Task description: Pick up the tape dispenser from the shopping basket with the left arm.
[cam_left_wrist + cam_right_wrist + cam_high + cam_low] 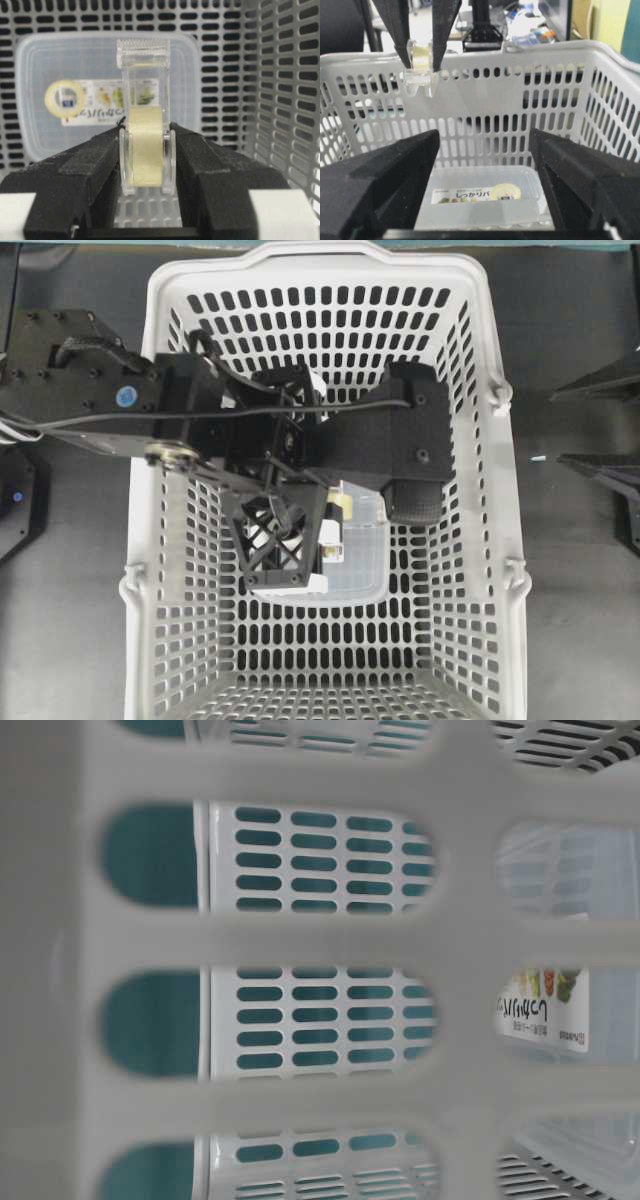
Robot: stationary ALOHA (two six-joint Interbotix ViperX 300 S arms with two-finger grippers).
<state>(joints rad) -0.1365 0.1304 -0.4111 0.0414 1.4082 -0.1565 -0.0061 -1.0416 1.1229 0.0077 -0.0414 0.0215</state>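
— Where's the tape dispenser (145,75)? I can spot that flat clear box (40,130) with the printed label (95,107).

— The box lies on the basket (520,100) floor. The dispenser is the small clear thing up in the left gripper (146,150), hanging over the box at about the height of the basket's rim, clear of the walls.

— So the gripper has it?

— Yes, the jaws are drawn in narrow and pinch it from both sides, right across the roll of tape (146,150). The toothed cutter end (142,47) sticks out past the fingertips.

— And the other one?

— The right gripper (485,150) stands wide apart with nothing in it, looking over the basket from the near side.

— Does that hold look safe to you?

— Fairly. I'd guess the dispenser weighs next to nothing, so load is no worry. It is hard, smooth plastic though, so it could slide or twist between the black pads if the arm swings sharply. Thin clear walls like that might also crack under a hard squeeze.

— Where would you grab it?

— Just where it is held: on the flat sides around the roll, the widest and stiffest part. I'd stay off the cutter end, which is narrow and toothed.
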